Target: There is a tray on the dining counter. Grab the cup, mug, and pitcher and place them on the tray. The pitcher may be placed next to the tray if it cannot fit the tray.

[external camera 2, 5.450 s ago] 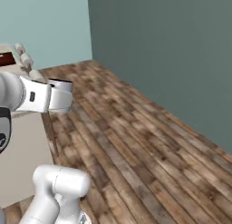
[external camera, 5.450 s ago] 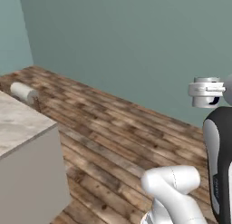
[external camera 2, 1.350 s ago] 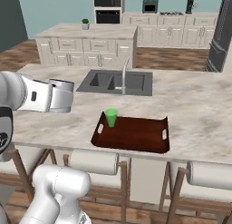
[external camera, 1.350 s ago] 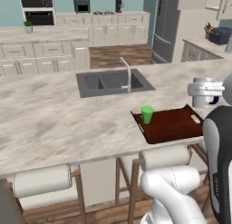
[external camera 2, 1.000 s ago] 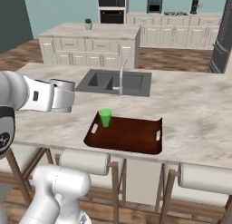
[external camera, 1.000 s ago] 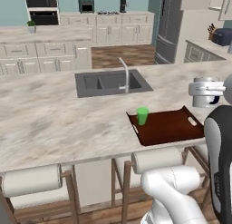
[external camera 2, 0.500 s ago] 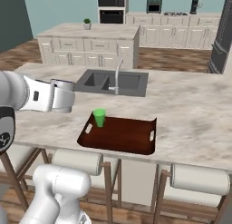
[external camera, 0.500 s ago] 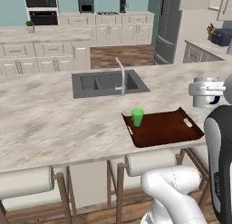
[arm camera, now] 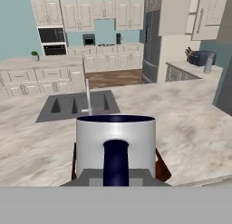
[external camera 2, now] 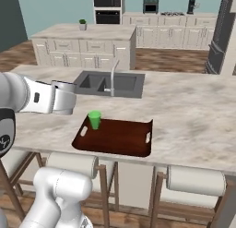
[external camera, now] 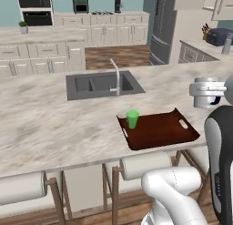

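pincer (arm camera: 116,173): clamped on mug (arm camera: 115,143), held above near table (external camera: 45,128) edge | cup (external camera: 132,119): upright in tray (external camera: 161,134), corner nearest sink (external camera: 102,84) | tray: on table

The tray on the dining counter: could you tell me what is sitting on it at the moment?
The green cup stands upright near one end of the tray. The rest of its floor is bare in both base views; in the hand view the held mug hides most of it.
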